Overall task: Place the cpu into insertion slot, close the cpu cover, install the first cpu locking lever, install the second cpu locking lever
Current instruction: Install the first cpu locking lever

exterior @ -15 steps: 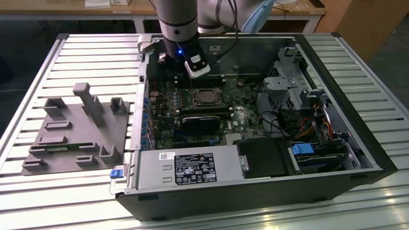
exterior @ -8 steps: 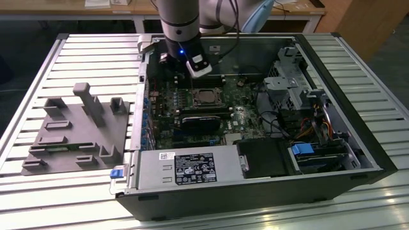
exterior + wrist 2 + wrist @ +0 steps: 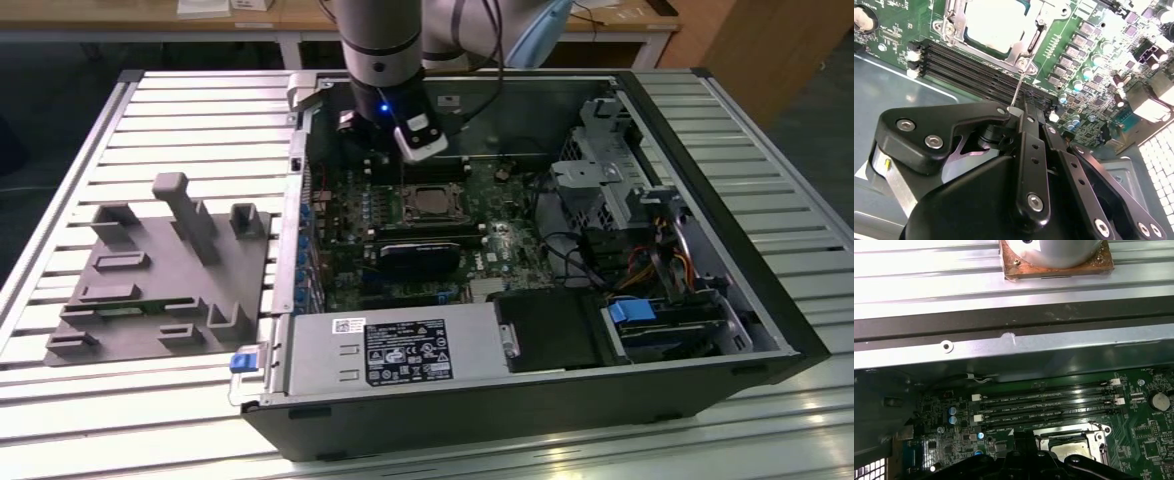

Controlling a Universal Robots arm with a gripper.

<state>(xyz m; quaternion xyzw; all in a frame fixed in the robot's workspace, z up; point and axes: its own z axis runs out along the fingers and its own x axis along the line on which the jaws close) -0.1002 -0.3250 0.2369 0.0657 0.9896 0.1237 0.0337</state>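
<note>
The cpu point(image 3: 430, 203) lies flat in the insertion slot point(image 3: 407, 190) on the green motherboard, its silver top point(image 3: 996, 25) showing through the window of the cpu cover point(image 3: 1021, 54), which is folded down around it. A thin wire locking lever point(image 3: 1018, 87) rises from the socket's corner to the tips of my gripper point(image 3: 1021, 104). The black fingers are drawn together at the lever's free end; whether they pinch it or only touch it is hidden. In the exterior view the gripper point(image 3: 411, 152) hangs just behind the socket. The first wrist view has the cpu point(image 3: 1074, 449) close to the gripper linkage.
Long black memory slots point(image 3: 969, 65) run between the socket and the case's metal wall point(image 3: 1004, 340). A black graphics card point(image 3: 414, 255) sits in front of the socket, then the power supply point(image 3: 400, 350). A drive cage point(image 3: 601, 170) stands right, a grey fixture point(image 3: 160, 270) left.
</note>
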